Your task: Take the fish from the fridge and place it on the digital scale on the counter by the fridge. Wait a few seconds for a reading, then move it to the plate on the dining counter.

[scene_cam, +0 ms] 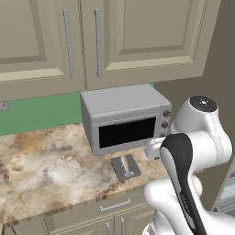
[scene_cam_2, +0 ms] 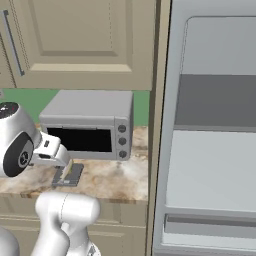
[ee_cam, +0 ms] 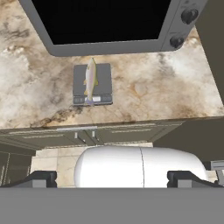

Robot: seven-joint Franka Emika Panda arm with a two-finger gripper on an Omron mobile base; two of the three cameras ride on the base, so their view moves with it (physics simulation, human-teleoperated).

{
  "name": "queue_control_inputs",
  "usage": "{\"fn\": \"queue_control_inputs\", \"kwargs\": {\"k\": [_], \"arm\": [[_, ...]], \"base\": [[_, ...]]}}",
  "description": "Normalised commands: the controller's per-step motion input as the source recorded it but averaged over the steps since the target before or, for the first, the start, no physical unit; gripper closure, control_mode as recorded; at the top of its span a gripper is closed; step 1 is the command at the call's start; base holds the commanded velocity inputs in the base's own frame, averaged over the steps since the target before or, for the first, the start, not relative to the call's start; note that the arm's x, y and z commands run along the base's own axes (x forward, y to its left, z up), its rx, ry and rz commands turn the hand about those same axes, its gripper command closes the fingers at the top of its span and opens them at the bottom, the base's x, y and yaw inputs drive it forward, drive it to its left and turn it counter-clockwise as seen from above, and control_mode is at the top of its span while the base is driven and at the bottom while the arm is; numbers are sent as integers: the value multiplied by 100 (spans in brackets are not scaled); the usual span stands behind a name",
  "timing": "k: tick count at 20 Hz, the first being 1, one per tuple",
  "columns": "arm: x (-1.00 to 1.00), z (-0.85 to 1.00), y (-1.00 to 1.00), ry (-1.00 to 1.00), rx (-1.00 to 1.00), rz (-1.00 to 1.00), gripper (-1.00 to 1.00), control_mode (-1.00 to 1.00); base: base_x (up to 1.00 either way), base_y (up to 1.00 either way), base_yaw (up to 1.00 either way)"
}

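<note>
The fish (ee_cam: 90, 81) lies lengthwise on the digital scale (ee_cam: 103, 78), free of any grip. The scale sits on the marbled counter (ee_cam: 153, 92), just in front of the toaster oven. From the left base the fish (scene_cam: 123, 161) shows as a pale sliver on the dark scale (scene_cam: 131, 169). My gripper (ee_cam: 113, 179) hangs back from the scale, up over the counter's front edge. It is open, its fingertips (ee_cam: 43, 178) stand wide apart, and nothing is between them. The grey fridge (scene_cam_2: 215, 150) stands right of the counter (scene_cam_2: 115, 180).
A boxy grey toaster oven (scene_cam: 124, 117) stands at the back of the counter, close behind the scale. Tan wall cupboards (scene_cam: 101, 36) hang above it. Drawer fronts with bar handles (scene_cam: 114, 205) run below the counter edge. To the scale's left lies bare counter (scene_cam: 46, 160).
</note>
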Motion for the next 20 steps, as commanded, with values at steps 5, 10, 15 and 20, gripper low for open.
{"fn": "queue_control_inputs", "kwargs": {"k": [5, 10, 15, 20], "arm": [[0, 0, 0, 0, 0, 0, -100, -100], [0, 0, 0, 0, 0, 0, -100, -100], [0, 0, 0, 0, 0, 0, -100, -100], [0, 0, 0, 0, 0, 0, -100, -100]], "base": [[0, 0, 0], [0, 0, 0], [0, 0, 0], [0, 0, 0]]}}
